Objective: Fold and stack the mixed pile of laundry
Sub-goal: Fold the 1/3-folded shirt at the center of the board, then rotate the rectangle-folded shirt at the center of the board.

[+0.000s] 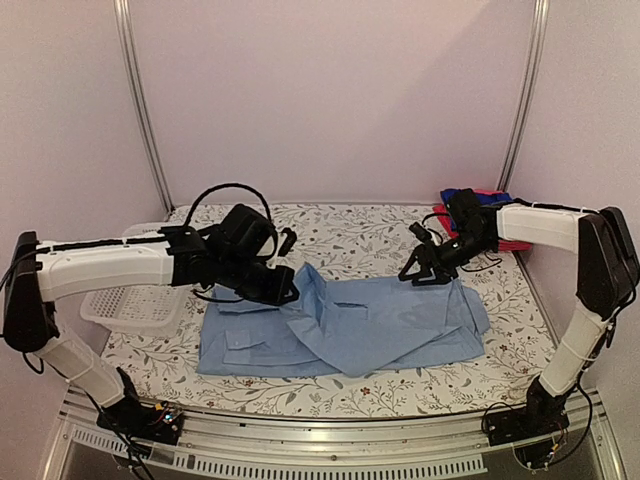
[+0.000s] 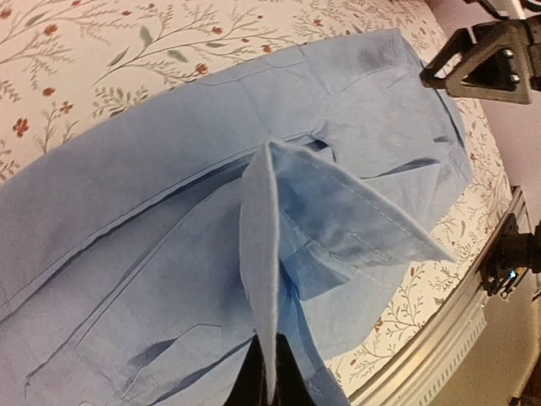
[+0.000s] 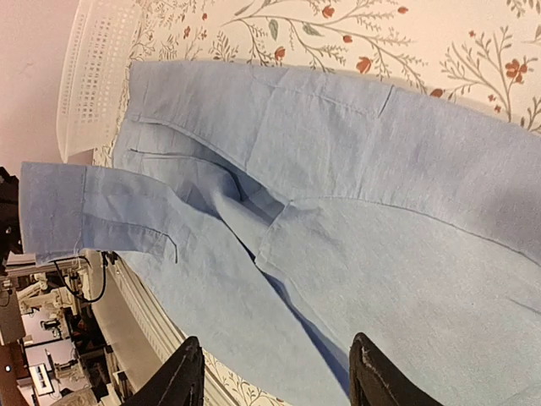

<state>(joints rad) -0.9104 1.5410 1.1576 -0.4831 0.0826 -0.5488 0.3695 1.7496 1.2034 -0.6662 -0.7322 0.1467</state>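
A light-blue collared shirt (image 1: 370, 325) lies spread across the middle of the floral table cover. My left gripper (image 1: 285, 290) is shut on a raised fold of this shirt (image 2: 270, 254), and the cloth runs up from between its tips (image 2: 272, 382). My right gripper (image 1: 425, 270) hovers open over the shirt's far right edge. In the right wrist view its fingertips (image 3: 182, 376) stand wide apart above the flat shirt (image 3: 355, 194) with nothing between them. A royal-blue garment (image 1: 462, 197) and a red-pink one (image 1: 512, 243) lie at the back right, partly hidden behind the right arm.
A white perforated basket (image 1: 135, 305) sits at the table's left edge under the left arm, and it also shows in the right wrist view (image 3: 93, 76). A metal rail (image 1: 330, 440) runs along the near table edge. The floral cover (image 1: 350, 235) shows behind the shirt.
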